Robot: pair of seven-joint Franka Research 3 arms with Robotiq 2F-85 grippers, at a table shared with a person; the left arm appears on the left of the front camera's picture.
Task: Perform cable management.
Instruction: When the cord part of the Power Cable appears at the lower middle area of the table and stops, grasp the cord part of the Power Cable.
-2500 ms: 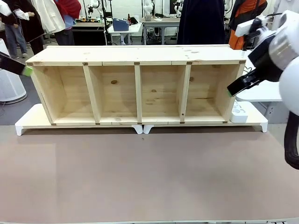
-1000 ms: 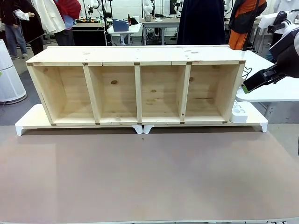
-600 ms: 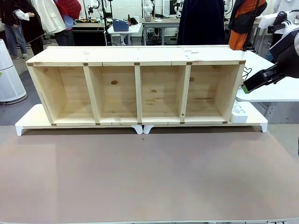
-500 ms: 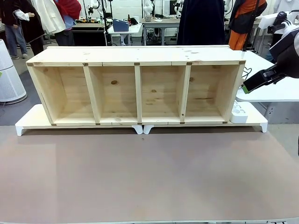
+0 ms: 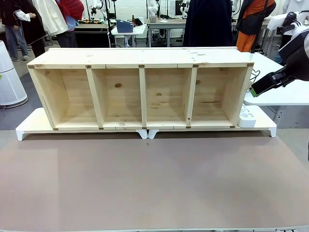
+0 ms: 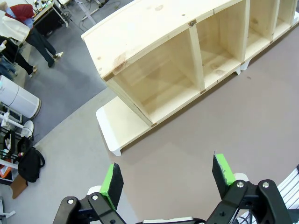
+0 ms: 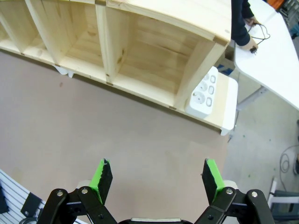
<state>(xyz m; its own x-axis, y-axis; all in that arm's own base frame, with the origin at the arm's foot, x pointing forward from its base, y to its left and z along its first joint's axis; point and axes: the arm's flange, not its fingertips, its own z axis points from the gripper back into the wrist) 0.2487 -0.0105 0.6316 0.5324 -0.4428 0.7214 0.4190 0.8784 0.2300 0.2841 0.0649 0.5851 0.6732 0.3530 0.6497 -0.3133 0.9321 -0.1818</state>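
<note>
Two robot arms hang over a brown surface facing a long wooden shelf of four open bays, which lies on a low white base.

In the left wrist view, the left claw stands wide, its green pads well apart with nothing between them. It hangs above the surface near the shelf's end bay.

In the right wrist view, the right claw is just as wide and holds nothing. It hangs over the surface in front of the shelf's other end bay. In the front view this arm shows at the right edge, one black finger with a green tip pointing toward the shelf's right end, clear of the wood.

A white power strip sits on the base, just beside the shelf's right side wall.

The cable, a thin black cord, lies in loose curves on a white table behind the shelf's right end, well apart from both claws. A person's hand, in a dark sleeve, rests on that table at the cord. Whether the hand grips it cannot be told. The front view shows a short length of the cord at the table's near corner, just past the shelf's top right edge.
</note>
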